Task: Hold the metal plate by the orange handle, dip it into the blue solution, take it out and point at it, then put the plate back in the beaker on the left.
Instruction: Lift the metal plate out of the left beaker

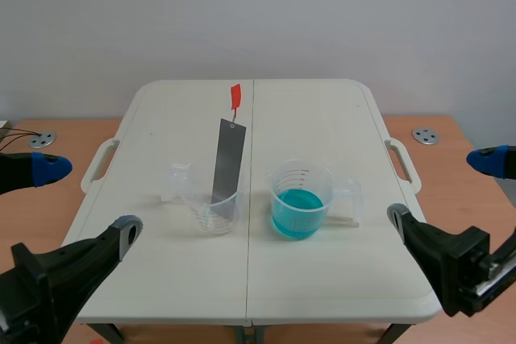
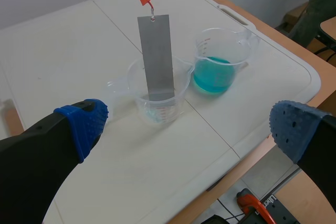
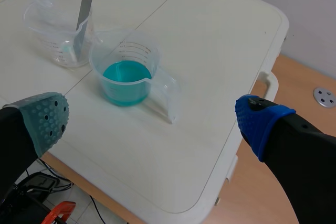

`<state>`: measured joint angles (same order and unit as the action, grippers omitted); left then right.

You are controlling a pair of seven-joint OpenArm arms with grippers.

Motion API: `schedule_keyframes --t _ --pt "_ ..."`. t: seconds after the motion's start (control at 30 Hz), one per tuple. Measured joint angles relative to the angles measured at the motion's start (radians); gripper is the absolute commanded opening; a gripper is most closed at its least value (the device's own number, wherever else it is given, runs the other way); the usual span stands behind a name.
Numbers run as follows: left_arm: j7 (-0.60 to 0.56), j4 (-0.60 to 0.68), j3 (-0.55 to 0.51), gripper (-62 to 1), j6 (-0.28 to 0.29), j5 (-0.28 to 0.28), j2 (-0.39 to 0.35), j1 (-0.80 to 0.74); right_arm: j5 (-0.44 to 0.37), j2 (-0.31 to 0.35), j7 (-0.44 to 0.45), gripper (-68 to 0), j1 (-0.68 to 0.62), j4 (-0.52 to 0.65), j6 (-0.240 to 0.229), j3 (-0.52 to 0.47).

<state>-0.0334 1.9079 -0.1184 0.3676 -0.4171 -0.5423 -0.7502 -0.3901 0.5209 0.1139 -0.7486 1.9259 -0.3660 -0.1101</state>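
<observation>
Bright, even light fell from above. The blue beaker [image 1: 300, 199] cast a faint, soft shadow on the pale bench [image 1: 322, 118]; the plate [image 1: 228, 159] gleamed dully.

Your left gripper [image 1: 85, 199] hangs, jaws spread, off the table's [image 1: 306, 118] near left corner; your right gripper [image 1: 443, 189] likewise, near right corner.

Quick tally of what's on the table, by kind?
Beakers: 2, the left beaker and the beaker of blue solution
Metal plate with orange handle: 1
Total: 3
</observation>
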Motion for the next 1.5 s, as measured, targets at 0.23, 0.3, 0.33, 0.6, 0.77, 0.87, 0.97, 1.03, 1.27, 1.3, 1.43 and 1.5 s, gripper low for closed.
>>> schedule_keyframes --t 0.23,0.3,0.33,0.6,0.77,0.87,0.97,1.03,1.27,1.3,1.43,1.5 --pt "0.0 0.0 0.0 1.4 0.0 0.0 0.0 0.0 0.009 0.0 0.0 -1.2 0.0 0.0 0.0 0.0" --pt "0.0 0.0 0.0 1.4 0.0 0.0 0.0 0.0 0.009 0.0 0.0 -1.2 0.0 0.0 0.0 0.0" --pt "0.0 0.0 0.0 1.4 0.0 0.0 0.0 0.0 0.009 0.0 0.0 -1.2 0.0 0.0 0.0 0.0" --pt "0.0 0.0 0.0 1.4 0.0 0.0 0.005 0.0 0.008 0.0 0.0 -1.2 0.0 0.0 0.0 0.0" --pt "0.0 0.0 0.0 1.4 0.0 0.0 0.005 0.0 0.008 0.0 0.0 -1.2 0.0 0.0 0.0 0.0" --pt "0.0 0.0 0.0 1.4 0.0 0.0 0.005 0.0 0.008 0.0 0.0 -1.2 0.0 0.0 0.0 0.0" --pt "0.0 0.0 0.0 1.4 0.0 0.0 0.005 0.0 0.008 0.0 0.0 -1.2 0.0 0.0 0.0 0.0" --pt "0.0 0.0 0.0 1.4 0.0 0.0 0.005 0.0 0.008 0.0 0.0 -1.2 0.0 0.0 0.0 0.0" --pt "0.0 0.0 0.0 1.4 0.0 0.0 0.005 0.0 0.008 0.0 0.016 -1.2 0.0 0.0 0.0 0.0" --pt "0.0 0.0 0.0 1.4 0.0 0.0 0.005 0.0 0.008 0.0 0.016 -1.2 0.0 0.0 0.0 0.0" --pt "0.0 0.0 0.0 1.4 0.0 0.0 0.005 0.0 0.008 0.0 0.016 -1.2 0.0 0.0 0.0 0.0" --pt "0.0 0.0 0.0 1.4 0.0 0.0 0.005 0.0 0.008 0.0 0.016 -1.2 0.0 0.0 0.0 0.0"
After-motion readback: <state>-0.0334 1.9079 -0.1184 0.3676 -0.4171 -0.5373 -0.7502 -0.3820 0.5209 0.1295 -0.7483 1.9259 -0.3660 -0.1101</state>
